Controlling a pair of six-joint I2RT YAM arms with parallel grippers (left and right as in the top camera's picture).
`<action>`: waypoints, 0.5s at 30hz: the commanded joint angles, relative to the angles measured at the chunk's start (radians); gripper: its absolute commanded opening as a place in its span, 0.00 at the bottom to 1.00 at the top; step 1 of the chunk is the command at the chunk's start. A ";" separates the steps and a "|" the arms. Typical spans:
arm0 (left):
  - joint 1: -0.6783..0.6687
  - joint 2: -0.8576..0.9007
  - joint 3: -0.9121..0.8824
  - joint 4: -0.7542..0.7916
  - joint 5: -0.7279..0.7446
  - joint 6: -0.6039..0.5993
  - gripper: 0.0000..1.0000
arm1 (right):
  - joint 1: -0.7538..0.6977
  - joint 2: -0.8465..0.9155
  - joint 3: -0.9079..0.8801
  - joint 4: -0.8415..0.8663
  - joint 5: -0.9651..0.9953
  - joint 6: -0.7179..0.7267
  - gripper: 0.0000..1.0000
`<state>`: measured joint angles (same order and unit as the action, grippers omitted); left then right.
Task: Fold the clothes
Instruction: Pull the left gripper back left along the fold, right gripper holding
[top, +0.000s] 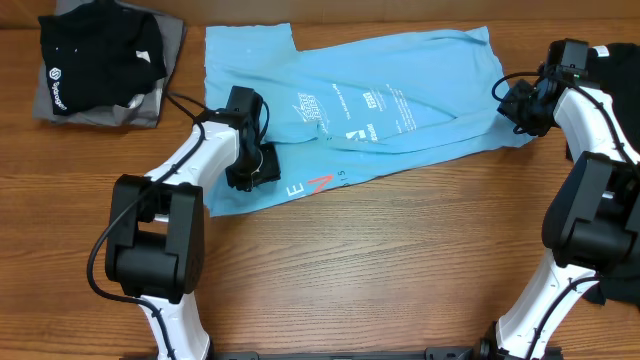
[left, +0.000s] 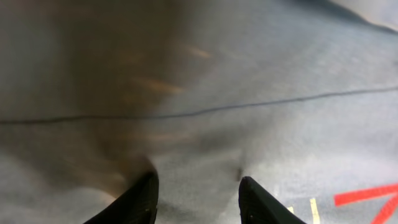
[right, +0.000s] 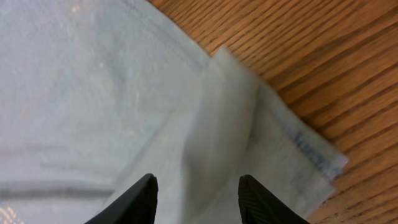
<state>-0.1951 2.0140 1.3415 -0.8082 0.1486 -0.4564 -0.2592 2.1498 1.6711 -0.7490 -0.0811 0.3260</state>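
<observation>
The light blue T-shirt (top: 380, 85) lies spread across the wooden table, partly folded, with white print and red-and-white lettering facing up. My left gripper (top: 257, 163) is low over its lower left part. In the left wrist view the fingers (left: 196, 180) are open with the cloth (left: 261, 74) right beneath them and red lettering (left: 367, 196) at the right. My right gripper (top: 512, 100) is at the shirt's right edge. In the right wrist view its fingers (right: 198, 180) are open over a folded corner of the shirt (right: 249, 118). Neither gripper holds anything.
A folded black shirt (top: 100, 45) lies on a folded grey one (top: 165, 60) at the back left. Dark cloth (top: 615, 60) lies at the right edge behind the right arm. Bare wood table (top: 380, 260) runs along the front and shows in the right wrist view (right: 336, 56).
</observation>
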 joint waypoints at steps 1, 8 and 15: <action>0.053 0.036 -0.013 -0.059 -0.099 -0.091 0.45 | 0.000 0.013 0.017 0.013 0.017 0.026 0.46; 0.113 0.036 -0.013 -0.137 -0.100 -0.108 0.45 | 0.000 0.040 0.017 0.003 -0.012 0.026 0.46; 0.116 0.035 -0.013 -0.138 -0.097 -0.108 0.47 | 0.001 0.050 0.017 -0.039 -0.111 0.026 0.46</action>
<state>-0.0834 2.0148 1.3415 -0.9447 0.0883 -0.5484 -0.2592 2.1895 1.6711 -0.7738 -0.1234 0.3439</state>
